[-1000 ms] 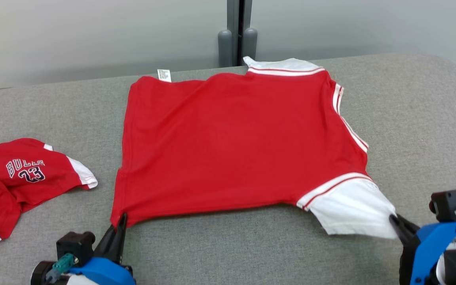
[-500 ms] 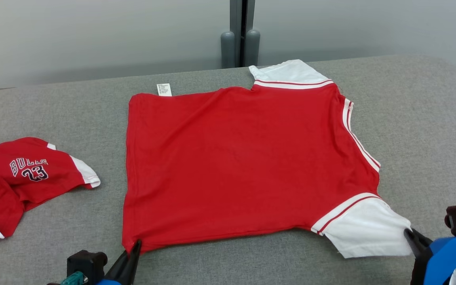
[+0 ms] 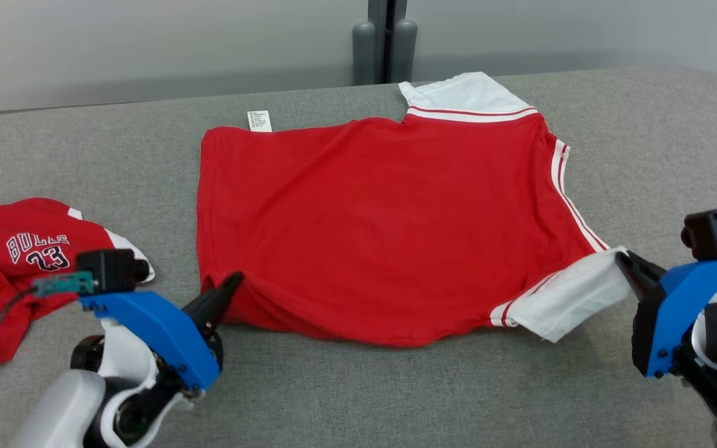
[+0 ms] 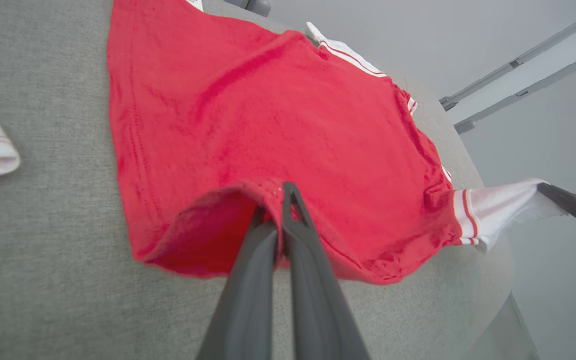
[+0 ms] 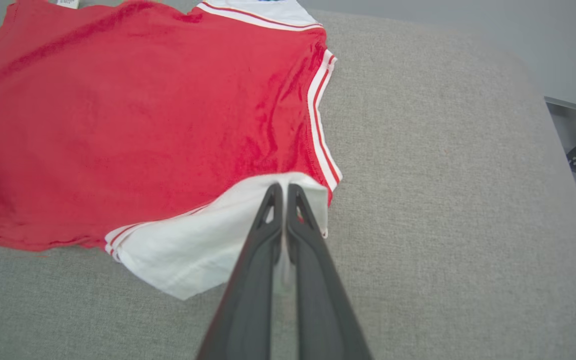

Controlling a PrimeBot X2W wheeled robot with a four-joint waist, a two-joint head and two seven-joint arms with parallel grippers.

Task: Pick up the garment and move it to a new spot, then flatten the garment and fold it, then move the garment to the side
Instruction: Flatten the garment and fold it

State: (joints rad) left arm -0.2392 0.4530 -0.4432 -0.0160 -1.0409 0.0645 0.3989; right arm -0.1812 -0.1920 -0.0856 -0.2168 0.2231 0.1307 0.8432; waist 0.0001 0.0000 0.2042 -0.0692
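Grey fabric-covered table (image 3: 396, 398), pale wall panel (image 3: 147, 50) behind it.

The left arm comes in from the lower left, with its blue bracket and white forearm low over the table. The left gripper (image 3: 231, 286) points up and to the right into the near-left corner of the red shirt (image 3: 383, 218). Its fingers are squeezed together on the hem. In the left wrist view, the hem is bunched and lifted off the table around the tips (image 4: 288, 192).

The right arm comes in from the right edge, and the right gripper (image 3: 623, 261) points left. Its fingers are clamped tight on the edge of the near white sleeve (image 3: 564, 298), which is held up off the table. The right wrist view shows the white cloth pinched right between the tips (image 5: 282, 189).

The rest of the shirt lies spread across the middle of the table, mostly flat, with wrinkles along the near edge.

Counting things up:
- two grippers
- two red garments
- two white sleeves on the shirt, the far sleeve (image 3: 458, 93) lying flat at the back
- one white care label (image 3: 259, 120) sticking out at the far-left corner
- two grey posts (image 3: 386, 43) behind the table

The second garment (image 3: 16, 261) is a crumpled red one printed "BULLS 23". It sits at the left side of the table, apart from the shirt. In the head view, the left arm's black camera block overlaps its white sleeve.
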